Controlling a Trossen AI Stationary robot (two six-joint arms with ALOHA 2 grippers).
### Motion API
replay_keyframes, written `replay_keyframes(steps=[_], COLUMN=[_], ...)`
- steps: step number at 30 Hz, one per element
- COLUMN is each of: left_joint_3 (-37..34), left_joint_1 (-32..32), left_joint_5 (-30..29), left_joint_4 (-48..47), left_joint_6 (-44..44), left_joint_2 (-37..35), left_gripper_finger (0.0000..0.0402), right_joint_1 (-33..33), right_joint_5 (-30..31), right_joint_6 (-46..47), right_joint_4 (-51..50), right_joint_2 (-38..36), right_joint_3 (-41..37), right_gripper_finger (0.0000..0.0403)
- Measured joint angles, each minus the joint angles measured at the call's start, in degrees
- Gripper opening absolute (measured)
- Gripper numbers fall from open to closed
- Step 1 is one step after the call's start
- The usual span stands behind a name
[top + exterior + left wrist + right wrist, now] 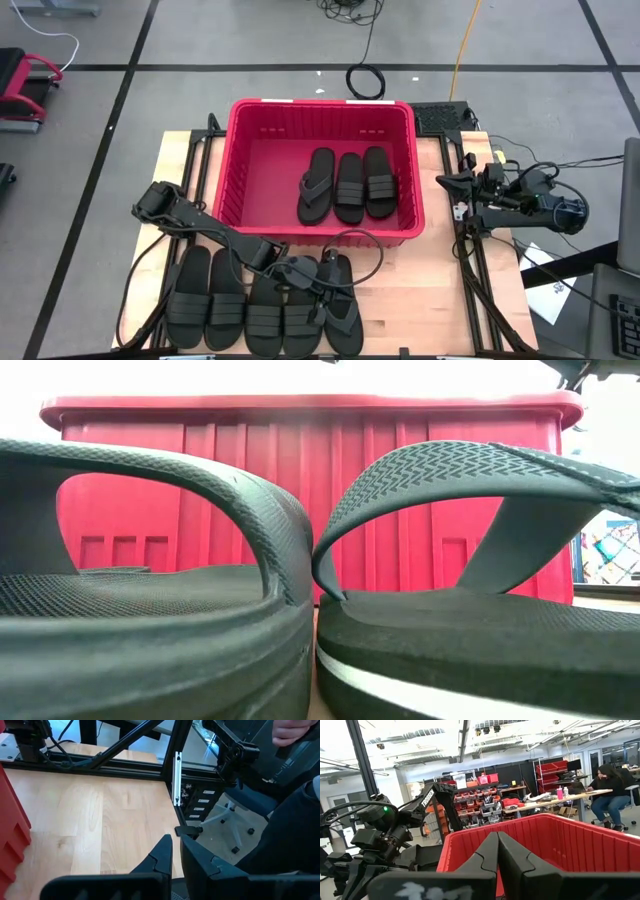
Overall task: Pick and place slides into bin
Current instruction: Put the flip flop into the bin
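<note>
The red bin [322, 232] stands at the table's middle and fills the back of the low view [310, 490]. Three black slides [348, 186] lie flat inside it: a flip-flop and two band slides. Several more slides [225, 305] lie side by side on the table at its near edge, with a flip-flop [342, 300] at the right end. Two of them show close up in the low view [150, 610]. My left gripper [312, 283] [175, 842] is well above these slides' far ends, pointing toward the table's right, its fingers a narrow gap apart. My right gripper [442, 181] [497, 837] is shut and empty to the right of the bin.
Bare wood [430, 290] lies right of the slide row. Black frame rails [470, 270] run along the table's sides. Cables [365, 80] lie on the floor behind the bin. A person [300, 795] sits beyond the table's right edge.
</note>
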Motion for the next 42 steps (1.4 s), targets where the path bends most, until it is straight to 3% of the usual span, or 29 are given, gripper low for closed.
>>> replay_keyframes(steps=[11,30,37,42], left_joint_3=[0.0,-0.1,0.0,0.0], left_joint_1=[0.0,0.6,0.6,1.4], left_joint_5=[0.0,0.2,4.1,11.1], left_joint_4=[0.3,3.4,3.8,-2.7], left_joint_6=[-0.7,-14.1,-16.8,-18.2], left_joint_2=[0.0,-0.1,-0.1,-0.1], left_gripper_finger=[0.0031,0.0031,0.0031,0.0031], right_joint_1=[0.0,0.0,0.0,0.0], right_joint_5=[0.0,-0.1,0.0,0.0], right_joint_6=[0.0,1.6,1.6,1.5], right_joint_4=[-0.2,-0.2,-0.2,-0.3], right_joint_2=[0.0,0.0,0.0,0.0], right_joint_3=[0.0,0.0,0.0,0.0], right_gripper_finger=[0.0000,0.0000,0.0000,0.0000])
